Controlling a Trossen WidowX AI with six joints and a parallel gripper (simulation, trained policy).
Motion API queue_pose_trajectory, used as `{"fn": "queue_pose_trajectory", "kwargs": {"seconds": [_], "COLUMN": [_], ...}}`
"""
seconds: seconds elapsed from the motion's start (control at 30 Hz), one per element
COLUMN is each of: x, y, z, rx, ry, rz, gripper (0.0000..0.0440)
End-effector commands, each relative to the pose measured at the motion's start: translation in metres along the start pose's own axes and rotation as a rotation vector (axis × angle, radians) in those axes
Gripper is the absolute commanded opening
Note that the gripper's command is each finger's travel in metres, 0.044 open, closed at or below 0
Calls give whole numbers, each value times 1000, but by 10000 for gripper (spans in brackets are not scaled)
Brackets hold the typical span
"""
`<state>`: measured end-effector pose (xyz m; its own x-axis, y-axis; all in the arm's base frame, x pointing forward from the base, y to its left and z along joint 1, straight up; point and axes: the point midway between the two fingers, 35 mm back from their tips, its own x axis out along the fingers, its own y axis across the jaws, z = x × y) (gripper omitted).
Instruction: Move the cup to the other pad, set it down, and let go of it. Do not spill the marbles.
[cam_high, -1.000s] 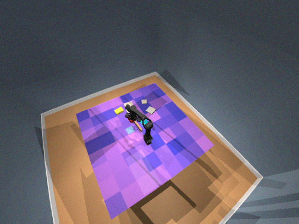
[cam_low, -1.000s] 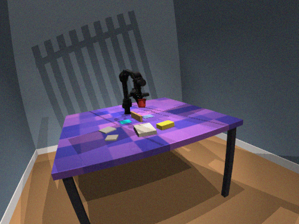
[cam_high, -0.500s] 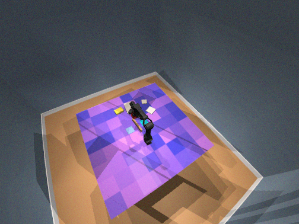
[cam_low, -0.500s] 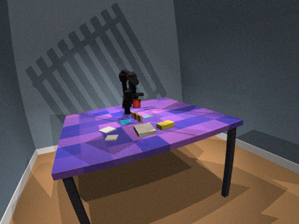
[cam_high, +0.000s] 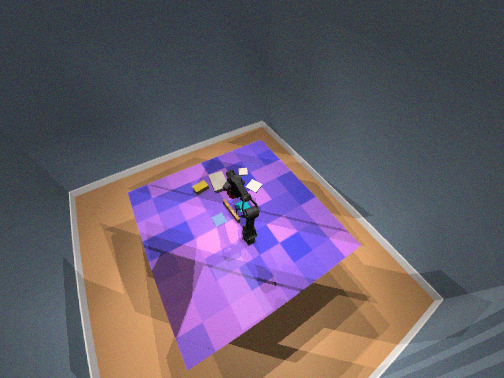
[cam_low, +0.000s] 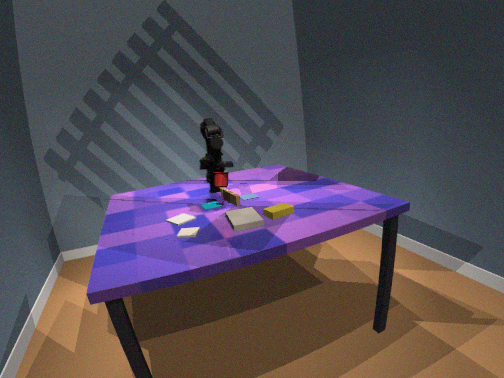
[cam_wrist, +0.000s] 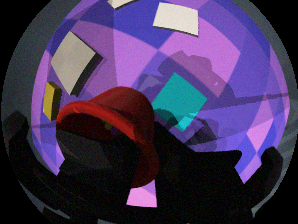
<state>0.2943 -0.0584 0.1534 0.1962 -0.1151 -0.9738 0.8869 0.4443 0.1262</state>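
The gripper (cam_high: 231, 191) (cam_low: 220, 175) (cam_wrist: 149, 124) is clenched on the red cup (cam_high: 230, 195) (cam_low: 221, 180) (cam_wrist: 135, 112), which sits at its fingertips, apart from the surface of the bench (cam_high: 280, 260) (cam_low: 150, 245) (cam_wrist: 200, 60). In the exterior view the cup looks upright, directly below the gripper's dark body, nearer the bench's far edge than its front edge. The wrist view shows its rim toward the left side and small coloured spots inside, too dim to count. The teal pad (cam_high: 242, 206) (cam_low: 212, 205) (cam_wrist: 180, 100) lies well in from the bench's edges, the light-blue pad (cam_high: 219, 219) (cam_low: 249, 196) farther from the exterior view's left edge; the cup is on neither. A wooden strip (cam_high: 231, 210) (cam_low: 230, 196) stands between the pads. Toward the front edge are a beige block (cam_high: 217, 181) (cam_low: 244, 219) (cam_wrist: 73, 61) and, to its right, a yellow block (cam_high: 200, 187) (cam_low: 278, 211) (cam_wrist: 51, 101); two white tiles lie toward the left edge.
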Motion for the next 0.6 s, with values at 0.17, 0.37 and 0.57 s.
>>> {"fn": "queue_pose_trajectory", "kwargs": {"seconds": [0.17,0.37,0.57], "x": [18,32,46], "y": [-17,-29,-40], "z": [10,13,12], "rx": [41,67,88], "ry": [-10,-11,-9], "rz": [-22,-33,-45], "gripper": [0,0,1]}}
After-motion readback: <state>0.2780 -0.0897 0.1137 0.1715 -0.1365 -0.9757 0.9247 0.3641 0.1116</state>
